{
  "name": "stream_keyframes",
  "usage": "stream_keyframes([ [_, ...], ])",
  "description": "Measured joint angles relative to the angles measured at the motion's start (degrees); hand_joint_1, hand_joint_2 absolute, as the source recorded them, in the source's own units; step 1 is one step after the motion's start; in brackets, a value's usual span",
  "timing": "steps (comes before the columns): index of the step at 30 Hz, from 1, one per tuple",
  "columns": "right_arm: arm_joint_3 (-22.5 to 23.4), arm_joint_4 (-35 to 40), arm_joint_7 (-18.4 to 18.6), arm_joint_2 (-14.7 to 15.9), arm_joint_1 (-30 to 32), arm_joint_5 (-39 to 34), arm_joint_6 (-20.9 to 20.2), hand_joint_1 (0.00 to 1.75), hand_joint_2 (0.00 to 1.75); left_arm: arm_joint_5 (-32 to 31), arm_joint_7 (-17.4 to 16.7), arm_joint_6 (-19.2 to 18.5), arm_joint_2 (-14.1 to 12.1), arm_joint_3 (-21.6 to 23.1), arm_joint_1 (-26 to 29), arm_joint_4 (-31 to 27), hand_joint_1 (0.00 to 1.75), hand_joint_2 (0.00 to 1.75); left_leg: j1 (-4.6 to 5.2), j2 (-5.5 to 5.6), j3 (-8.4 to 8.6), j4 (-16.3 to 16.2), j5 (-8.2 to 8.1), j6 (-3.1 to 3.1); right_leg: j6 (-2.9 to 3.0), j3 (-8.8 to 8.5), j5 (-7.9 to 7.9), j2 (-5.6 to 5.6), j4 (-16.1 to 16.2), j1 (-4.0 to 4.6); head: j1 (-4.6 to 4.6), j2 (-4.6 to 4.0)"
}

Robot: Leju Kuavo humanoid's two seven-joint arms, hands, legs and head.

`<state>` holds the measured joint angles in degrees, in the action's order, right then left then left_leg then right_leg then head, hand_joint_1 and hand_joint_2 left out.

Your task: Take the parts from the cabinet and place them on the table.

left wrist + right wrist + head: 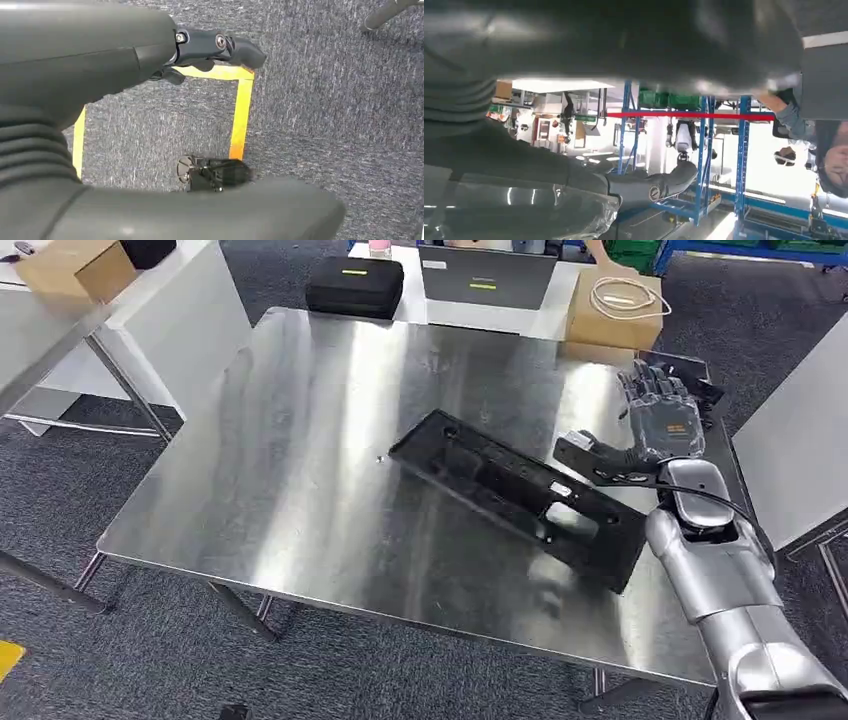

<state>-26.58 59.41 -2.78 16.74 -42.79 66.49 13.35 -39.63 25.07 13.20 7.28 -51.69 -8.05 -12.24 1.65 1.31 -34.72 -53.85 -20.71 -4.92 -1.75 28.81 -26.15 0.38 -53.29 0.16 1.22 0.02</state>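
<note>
Long black perforated plastic part (520,490) lies flat, diagonal on the shiny steel tabletop (300,470), right of centre. Right hand (660,412) hovers just beyond its right end, fingers (645,385) spread, apparently holding nothing. Left hand (150,55) hangs over grey carpet (325,125), fingers released, empty.

Matt black part (520,495), glossy metal table (300,470)

Head view looks steeply down onto the steel table (300,490); left wrist faces carpet (325,125), right wrist faces shelving (704,165), inverted
</note>
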Motion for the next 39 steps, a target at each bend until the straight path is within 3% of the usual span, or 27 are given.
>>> stream_keyframes([
  [11, 0.0, 0.02, 0.0, -0.02, -0.41, 0.11, 0.0, 0.0, 0.0, 0.0, -0.09, 0.0, 0.04, 0.0, 0.0, 0.0, 0.0, 0.0, -0.04, 0.0, -0.01, 0.01, -0.03, 0.38, 0.06, 0.03, -0.02, -0.01, -0.06, 0.03, -0.02, 0.0],
  [39, 0.0, -0.02, 0.79, -0.44, -1.74, 0.96, -0.31, 0.0, 0.0, -0.59, -1.18, -0.85, 0.04, 0.0, -0.08, 0.0, 0.0, 0.0, 0.39, 0.0, -0.1, -0.16, -0.04, 0.37, 0.06, 0.1, -0.02, -0.01, -0.06, -0.19, -0.02, 0.0],
])
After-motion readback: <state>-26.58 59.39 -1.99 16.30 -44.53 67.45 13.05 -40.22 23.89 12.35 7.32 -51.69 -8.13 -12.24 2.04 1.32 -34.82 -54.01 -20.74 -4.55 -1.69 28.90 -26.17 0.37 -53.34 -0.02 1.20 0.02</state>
